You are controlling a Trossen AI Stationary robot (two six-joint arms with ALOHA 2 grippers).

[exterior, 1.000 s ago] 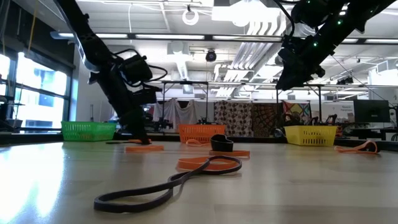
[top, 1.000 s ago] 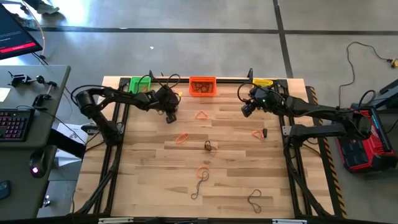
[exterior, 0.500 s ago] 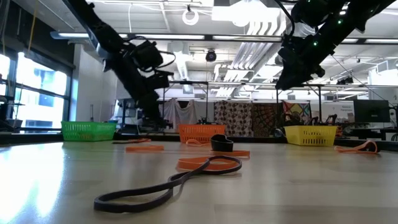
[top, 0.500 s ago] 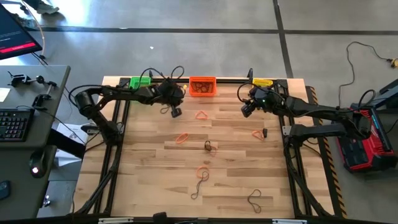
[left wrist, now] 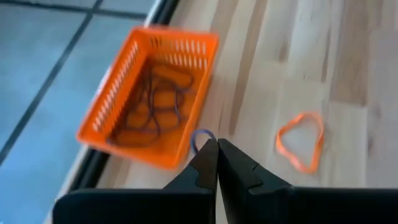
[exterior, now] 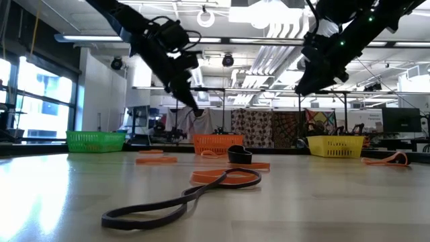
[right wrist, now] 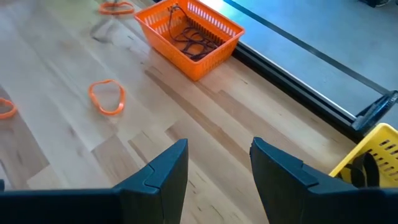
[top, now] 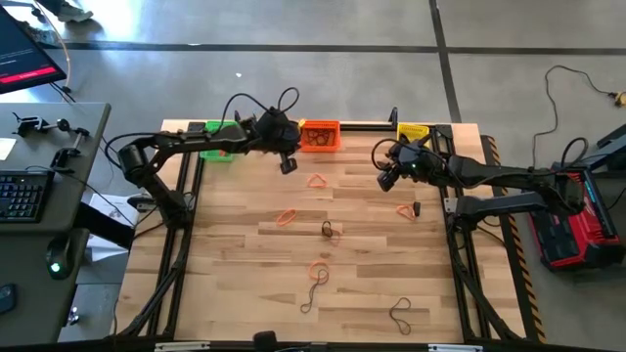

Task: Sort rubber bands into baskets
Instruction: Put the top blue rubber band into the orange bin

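Left end effector (left wrist: pixel 217 149) moved toward orange basket (left wrist: pixel 152 102), pinching small band (left wrist: pixel 200 137)

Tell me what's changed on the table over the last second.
The left gripper closed on a small bluish rubber band, lifted off the table and swung from near the green basket toward the orange basket. The right gripper stayed open, hovering near the yellow basket; the loose bands kept their places.
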